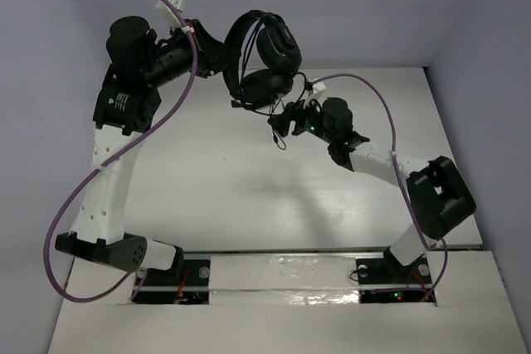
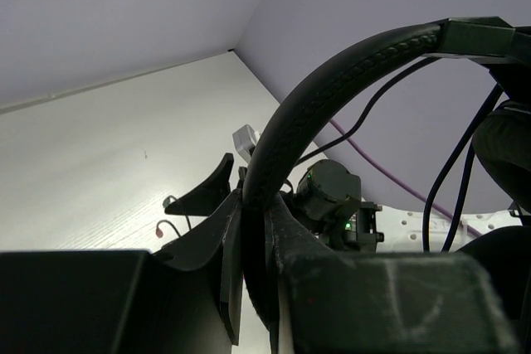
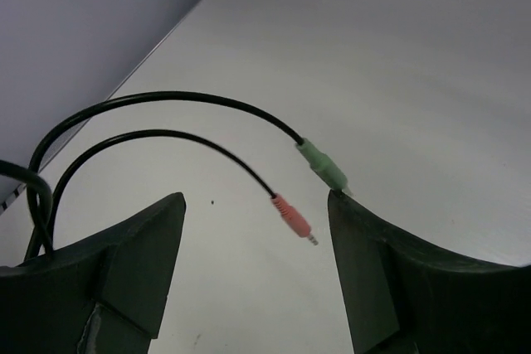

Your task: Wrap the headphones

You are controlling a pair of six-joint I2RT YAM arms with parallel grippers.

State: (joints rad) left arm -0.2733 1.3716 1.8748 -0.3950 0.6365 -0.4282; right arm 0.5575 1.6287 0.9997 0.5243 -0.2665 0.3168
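The black headphones (image 1: 270, 60) hang in the air over the back of the table. My left gripper (image 1: 222, 57) is shut on their curved headband (image 2: 332, 80), which runs up from between my left gripper's (image 2: 257, 230) jaws. Both earcups hang close together to its right. The thin black cable (image 1: 278, 134) drops from the earcups to my right gripper (image 1: 282, 124), just below them. In the right wrist view the cable splits into two ends, with a green plug (image 3: 322, 165) and a pink plug (image 3: 292, 217). Both dangle loose between the spread fingers of my right gripper (image 3: 255, 198). The green plug touches the right fingertip (image 3: 344, 205).
Thick purple robot cables (image 1: 99, 180) (image 1: 390, 122) loop beside the left arm and over the right arm. The white table (image 1: 207, 188) ends at grey walls at the back and sides. The right arm's wrist (image 2: 332, 192) shows close behind the headband in the left wrist view.
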